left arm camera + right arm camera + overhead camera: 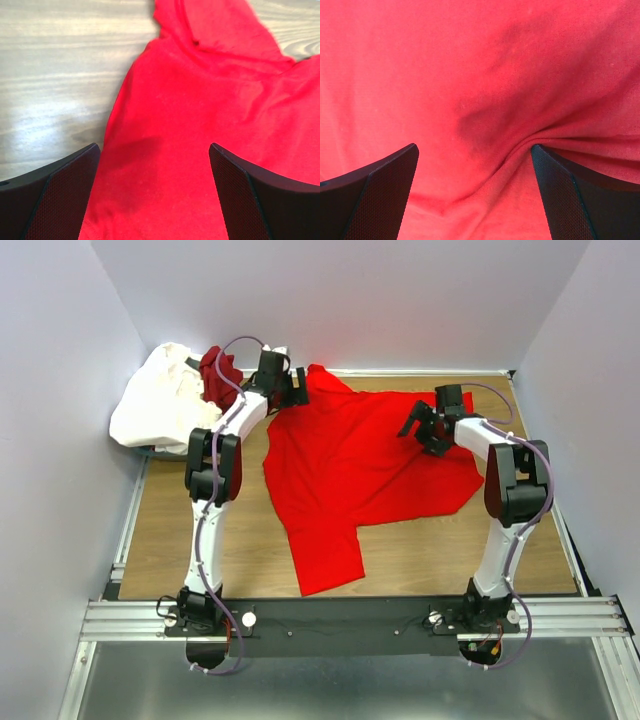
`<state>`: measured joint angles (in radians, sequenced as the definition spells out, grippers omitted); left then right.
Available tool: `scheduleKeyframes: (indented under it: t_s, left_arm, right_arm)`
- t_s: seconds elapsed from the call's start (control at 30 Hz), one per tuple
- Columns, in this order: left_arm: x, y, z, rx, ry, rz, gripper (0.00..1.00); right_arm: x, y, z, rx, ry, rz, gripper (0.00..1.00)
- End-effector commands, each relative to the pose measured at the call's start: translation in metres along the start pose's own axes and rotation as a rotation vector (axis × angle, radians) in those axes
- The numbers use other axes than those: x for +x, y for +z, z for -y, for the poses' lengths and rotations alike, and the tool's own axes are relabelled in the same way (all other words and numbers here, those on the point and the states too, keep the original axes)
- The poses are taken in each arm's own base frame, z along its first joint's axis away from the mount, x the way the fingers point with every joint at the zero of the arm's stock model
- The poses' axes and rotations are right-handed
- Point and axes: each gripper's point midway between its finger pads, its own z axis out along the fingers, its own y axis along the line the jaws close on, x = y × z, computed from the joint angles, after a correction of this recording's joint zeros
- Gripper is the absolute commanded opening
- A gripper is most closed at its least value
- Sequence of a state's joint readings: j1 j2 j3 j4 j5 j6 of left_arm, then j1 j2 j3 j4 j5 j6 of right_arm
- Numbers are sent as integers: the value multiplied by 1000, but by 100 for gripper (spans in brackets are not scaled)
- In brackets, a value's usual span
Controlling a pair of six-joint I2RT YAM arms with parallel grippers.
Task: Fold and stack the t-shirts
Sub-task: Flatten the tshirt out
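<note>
Red shirt (370,470) lies spread mostly flat across mid-table (180,540), one sleeve pointing toward the near edge. Cloth wrinkled on its right side.

White shirt (160,400) is bunched at the far left corner, with the maroon shirt (213,375) crumpled against its right side.

Left gripper (297,390) is over the red shirt's far left edge. Jaws spread wide, nothing between them; wrist view shows bare wood beside the left finger (60,200).

Right gripper (420,430) is over the shirt's right part, jaws also released and empty. A fold runs up to its right finger (580,200). Cannot tell whether the fingertips touch the cloth.
</note>
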<state>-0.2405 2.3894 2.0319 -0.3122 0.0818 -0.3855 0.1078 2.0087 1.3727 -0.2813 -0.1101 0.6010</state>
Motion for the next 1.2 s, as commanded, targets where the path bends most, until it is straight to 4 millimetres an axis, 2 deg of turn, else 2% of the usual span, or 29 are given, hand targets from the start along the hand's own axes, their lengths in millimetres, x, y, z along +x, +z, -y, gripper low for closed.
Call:
scheduleKeyframes:
  t_s: [0.0, 0.03, 0.07, 0.1, 0.13, 0.17, 0.2, 0.3, 0.37, 0.47, 0.5, 0.6, 0.7, 0.87, 0.97, 1.17]
  left_arm:
    - [-50, -49, 10, -25, 53, 112, 97]
    - [-52, -57, 11, -32, 52, 121, 97]
    - [-50, -73, 13, -32, 49, 123, 97]
    - [-64, -87, 21, -17, 52, 159, 97]
    - [-39, -87, 17, -26, 42, 112, 97]
    - [-34, -93, 20, -39, 45, 122, 97]
    - [-15, -103, 21, -41, 43, 96, 97]
    - [16, -116, 36, -25, 32, 58, 97]
    - [67, -116, 35, -32, 33, -36, 97]
    - [99, -117, 37, -15, 21, -84, 97]
    - [118, -119, 33, -21, 1, -116, 97]
    - [141, -122, 24, -34, -17, -148, 97]
    - [151, -123, 19, -37, -19, -154, 98]
    - [167, -111, 24, 9, -26, -203, 98]
    - [175, -103, 20, 1, -29, -225, 98]
    - [185, -86, 1, -38, -40, -258, 98]
  right_arm:
    - [14, -6, 0, 4, -28, -64, 100]
    - [9, -12, -3, 0, -37, -52, 100]
    - [5, -18, -4, 3, -43, -36, 100]
    - [3, -23, -6, -2, -46, -28, 100]
    - [-5, -35, -10, -6, -54, 2, 100]
    - [-1, -38, -7, 5, -63, -1, 100]
    - [-3, -43, -4, 17, -67, 10, 100]
    - [3, -58, 4, 42, -87, 13, 100]
    - [12, -67, 14, 71, -97, 10, 100]
    - [23, -74, 24, 90, -100, 1, 100]
    - [32, -77, 30, 98, -101, -12, 100]
    - [50, -79, 42, 121, -91, -39, 100]
    - [67, -79, 54, 148, -87, -65, 100]
    - [82, -75, 63, 165, -85, -89, 100]
    - [88, -70, 67, 175, -77, -103, 100]
    - [99, -61, 72, 187, -58, -136, 100]
